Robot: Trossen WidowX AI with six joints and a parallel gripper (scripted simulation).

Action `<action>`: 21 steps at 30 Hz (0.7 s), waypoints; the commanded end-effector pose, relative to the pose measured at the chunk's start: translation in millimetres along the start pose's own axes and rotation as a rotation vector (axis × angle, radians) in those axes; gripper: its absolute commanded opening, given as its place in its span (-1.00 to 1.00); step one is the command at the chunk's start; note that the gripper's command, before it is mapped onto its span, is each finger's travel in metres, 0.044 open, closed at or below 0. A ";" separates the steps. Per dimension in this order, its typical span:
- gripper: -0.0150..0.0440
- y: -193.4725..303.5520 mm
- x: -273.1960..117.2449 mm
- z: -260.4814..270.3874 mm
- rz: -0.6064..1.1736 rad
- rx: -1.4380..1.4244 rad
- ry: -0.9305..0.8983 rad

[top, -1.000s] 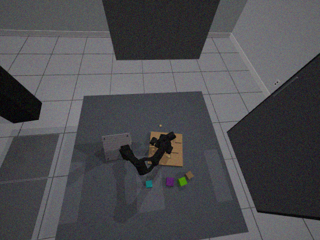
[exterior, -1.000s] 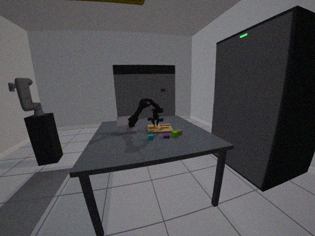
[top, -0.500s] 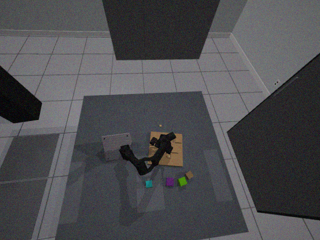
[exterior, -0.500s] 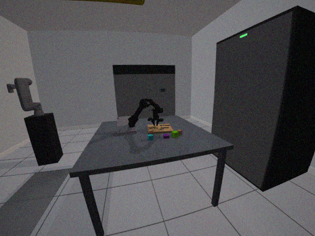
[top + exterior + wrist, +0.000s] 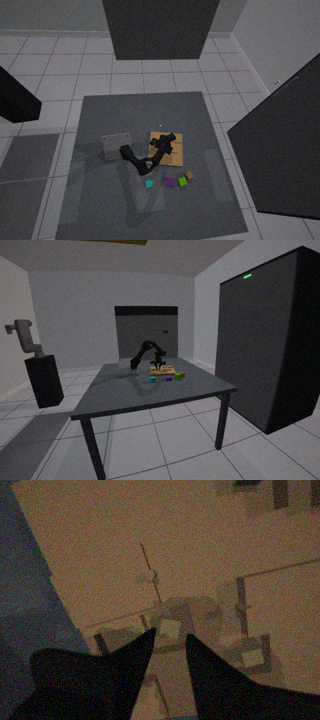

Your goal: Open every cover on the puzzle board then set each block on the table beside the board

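Note:
The wooden puzzle board (image 5: 177, 161) (image 5: 85, 525) lies under my gripper (image 5: 158, 369) (image 5: 171, 634). The gripper is partly open, pointing down, with nothing held. In the wrist view a pale block (image 5: 170, 628) sits in a well just beyond and between the fingertips. Another pale block (image 5: 253, 658) sits in a well to the right. A round knob (image 5: 151, 575) stands on a thin slot; another knob (image 5: 242, 607) is by a dark slot. On the table lie a cyan block (image 5: 149, 184) (image 5: 153, 379), purple block (image 5: 169, 181) (image 5: 168, 378), green block (image 5: 182, 181) (image 5: 177, 376) and brown block (image 5: 189, 175). The arm hides some covers.
A small tan block (image 5: 160, 125) lies beyond the board's far edge. The pale base plate (image 5: 116, 145) of the arm stands left of the board. The four coloured blocks lie off the board's near side, green and brown close together.

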State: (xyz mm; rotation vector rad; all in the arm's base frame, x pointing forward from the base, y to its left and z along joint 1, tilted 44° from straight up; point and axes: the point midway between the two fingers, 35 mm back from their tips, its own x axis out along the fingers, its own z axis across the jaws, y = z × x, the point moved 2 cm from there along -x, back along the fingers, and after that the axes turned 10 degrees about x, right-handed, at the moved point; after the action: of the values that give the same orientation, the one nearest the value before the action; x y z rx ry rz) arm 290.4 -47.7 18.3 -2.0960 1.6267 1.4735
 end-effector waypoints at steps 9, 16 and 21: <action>0.00 1.2 8.5 0.3 0.005 -0.005 0.003; 0.00 1.2 13.3 0.2 0.006 -0.005 0.004; 0.00 1.3 18.0 0.2 0.006 -0.005 0.004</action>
State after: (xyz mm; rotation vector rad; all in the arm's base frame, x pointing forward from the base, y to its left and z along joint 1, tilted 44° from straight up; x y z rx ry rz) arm 289.3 -57.6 8.0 -2.0968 1.6276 1.4735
